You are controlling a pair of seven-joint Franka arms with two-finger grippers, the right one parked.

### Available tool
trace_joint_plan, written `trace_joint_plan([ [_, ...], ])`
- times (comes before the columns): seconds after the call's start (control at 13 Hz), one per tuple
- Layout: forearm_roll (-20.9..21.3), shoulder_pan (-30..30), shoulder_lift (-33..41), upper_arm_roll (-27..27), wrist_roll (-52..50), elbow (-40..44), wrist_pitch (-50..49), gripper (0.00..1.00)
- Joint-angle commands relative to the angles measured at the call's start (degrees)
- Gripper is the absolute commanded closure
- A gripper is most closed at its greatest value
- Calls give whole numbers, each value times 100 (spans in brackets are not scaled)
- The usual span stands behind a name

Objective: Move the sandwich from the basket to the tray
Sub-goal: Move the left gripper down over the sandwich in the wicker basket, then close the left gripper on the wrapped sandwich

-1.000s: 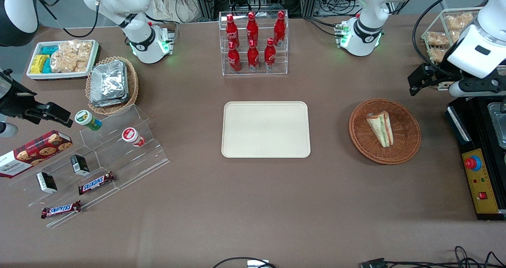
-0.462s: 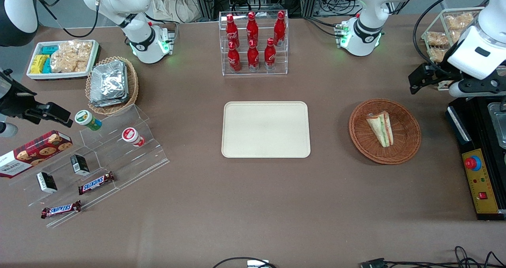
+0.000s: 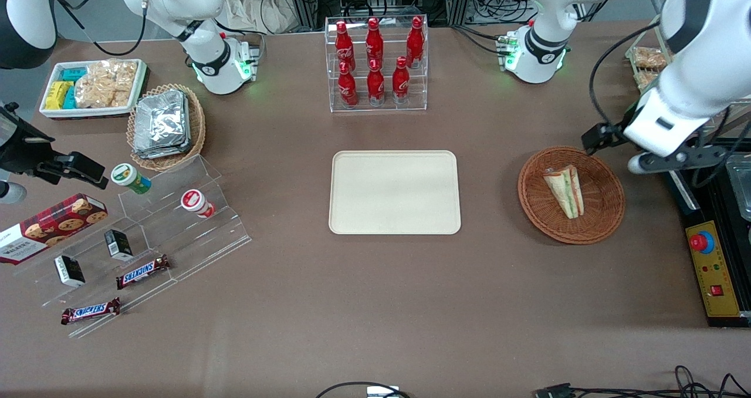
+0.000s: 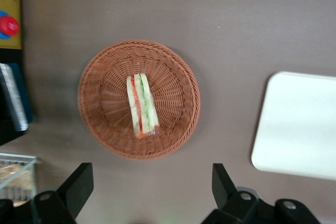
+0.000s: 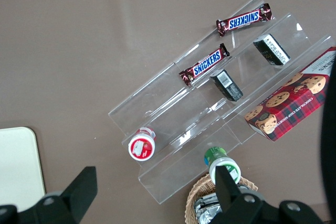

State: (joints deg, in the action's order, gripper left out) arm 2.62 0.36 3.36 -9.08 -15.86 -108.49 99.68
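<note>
**A:** Where's your sandwich (image 3: 564, 191) right now?

**B:** You've got it lying in the middle of the reddish-brown wicker basket (image 3: 604, 222), toward the working arm's end of the table (image 3: 375, 316). Taking the front view as a clock face, the basket sits at about three o'clock from the cream tray (image 3: 394, 192), well apart from it. The wedge's long edge runs roughly twelve to six, with the narrow tip toward six.

**A:** And your gripper?

**B:** Your gripper (image 4: 149, 184) is spread wide and holds nothing. From the wrist camera both fingers (image 4: 79, 184) stand apart with the table between them. It hangs high, off the basket's rim rather than over the sandwich; in the front view the arm's head is at about one o'clock from the basket.

**A:** How will the sandwich handle?

**B:** Judge it light and soft. It's white bread with green and red-orange filling, and it looks clear-wrapped, so expect it to squash under a hard pinch and the film to be slippery. Nothing else lies in the basket, so you have room on either side.

**A:** Where should you take hold?

**B:** Close across the two flat bread faces near the thick middle of the wedge, not at the thin tip. Turn the fingers so they straddle the long edge, come down centred, and squeeze only enough to lift.
</note>
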Motion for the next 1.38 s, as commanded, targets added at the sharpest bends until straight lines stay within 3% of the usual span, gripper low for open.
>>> trace_joint_plan([
  [0.0, 194, 78, 525, -41, -557, -1715, 1374, 0],
  [0.38, 221, 105, 332, 168, -691, -2833, 3001, 0],
  [0.54, 422, 105, 236, 354, -682, -3150, 3521, 0],
  [1.31, 432, 96, -1012, 644, -691, -3292, 4859, 0],
])
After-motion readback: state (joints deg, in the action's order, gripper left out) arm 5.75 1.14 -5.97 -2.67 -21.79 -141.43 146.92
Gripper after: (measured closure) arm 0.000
